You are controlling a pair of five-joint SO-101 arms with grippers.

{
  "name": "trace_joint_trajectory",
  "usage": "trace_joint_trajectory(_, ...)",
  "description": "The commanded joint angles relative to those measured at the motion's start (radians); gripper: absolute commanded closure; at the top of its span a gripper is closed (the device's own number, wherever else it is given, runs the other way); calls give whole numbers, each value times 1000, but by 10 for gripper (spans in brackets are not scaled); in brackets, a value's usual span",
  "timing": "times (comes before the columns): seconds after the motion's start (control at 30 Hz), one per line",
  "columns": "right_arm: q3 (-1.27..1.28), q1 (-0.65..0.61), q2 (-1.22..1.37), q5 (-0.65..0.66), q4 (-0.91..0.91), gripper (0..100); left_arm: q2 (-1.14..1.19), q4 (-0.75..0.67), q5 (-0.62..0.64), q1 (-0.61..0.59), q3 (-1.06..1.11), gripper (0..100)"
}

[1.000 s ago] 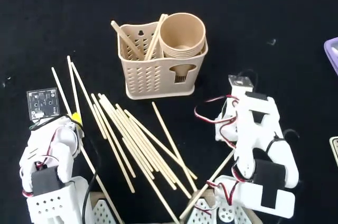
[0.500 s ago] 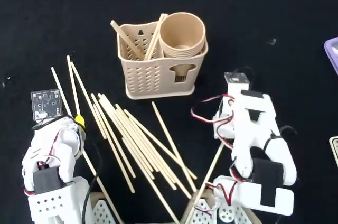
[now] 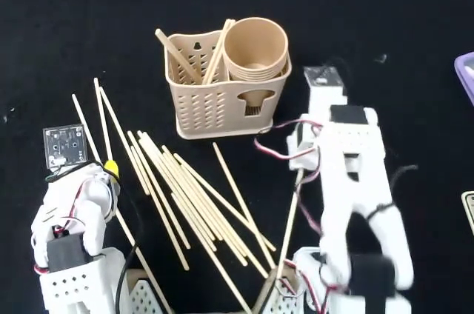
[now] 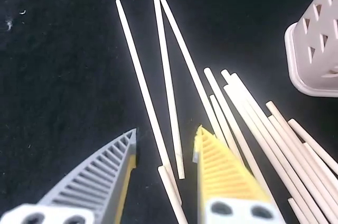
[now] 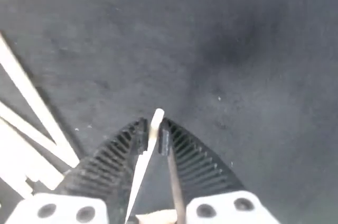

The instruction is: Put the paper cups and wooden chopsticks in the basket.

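Note:
A beige slotted basket [image 3: 222,103] stands at the table's centre back, holding stacked paper cups [image 3: 255,47] and a few wooden chopsticks [image 3: 178,55]. Several loose chopsticks [image 3: 192,199] lie fanned out in front of it. My right gripper [image 5: 153,129] is shut on one chopstick [image 5: 145,160]; from above, that stick [image 3: 289,229] slants down from under the right arm [image 3: 348,173], right of the pile. My left gripper [image 4: 166,139] is open and low over the pile's left side. Thin chopsticks [image 4: 166,76] run between its grey finger [image 4: 105,182] and yellow finger [image 4: 227,176].
The table is covered in black cloth [image 3: 89,25]. A purple object [image 3: 466,69] sits at the right edge. The basket's corner [image 4: 317,49] lies ahead of the left gripper, to one side. Open cloth lies behind and right of the basket.
The right arm has stretched forward toward the basket, carrying the held chopstick's gripped end up and forward. The left arm has barely shifted.

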Motion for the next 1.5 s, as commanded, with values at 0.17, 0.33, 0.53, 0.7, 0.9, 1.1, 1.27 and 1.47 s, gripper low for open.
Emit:
trace_joint_trajectory(0.17, -156, -212, -209, -87, 20, 988, -8, -32, 15, 4, 7, 820)
trace_joint_trajectory(0.33, -358, -350, -220, -107, 35, 988, -8, -31, 15, 4, 35, 820)
trace_joint_trajectory(0.53, -504, -422, -202, -144, 29, 988, -9, -31, 17, 4, 48, 820)
trace_joint_trajectory(0.7, -621, -460, -208, -146, 5, 988, -9, -32, 17, 5, 62, 820)
trace_joint_trajectory(0.9, -834, -462, -208, -97, -8, 988, -9, -32, 17, 5, 87, 820)
trace_joint_trajectory(1.1, -1040, -459, -200, -77, -18, 988, -9, -31, 17, 4, 90, 820)
trace_joint_trajectory(1.27, -1061, -457, -200, -77, -176, 988, -9, -25, 17, 4, 90, 820)
trace_joint_trajectory(1.47, -1043, -445, -125, -77, -364, 988, -9, -31, 17, 4, 105, 820)
